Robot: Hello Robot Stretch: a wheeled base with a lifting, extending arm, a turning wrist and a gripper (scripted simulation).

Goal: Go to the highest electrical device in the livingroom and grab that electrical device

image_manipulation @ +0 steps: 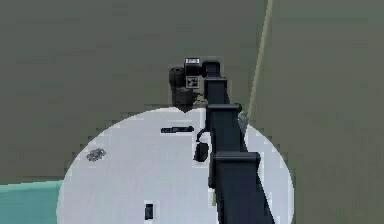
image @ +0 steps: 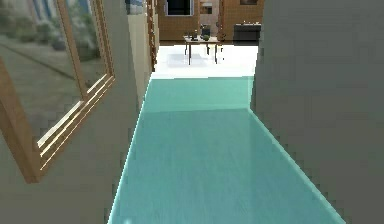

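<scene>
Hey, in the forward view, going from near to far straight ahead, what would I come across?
Teal floor → white floor → table with small things on it → dark panel on the far wall.

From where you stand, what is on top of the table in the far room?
A few small dark things stand on the table, too small to name. They cover whatever lies behind them.
</scene>
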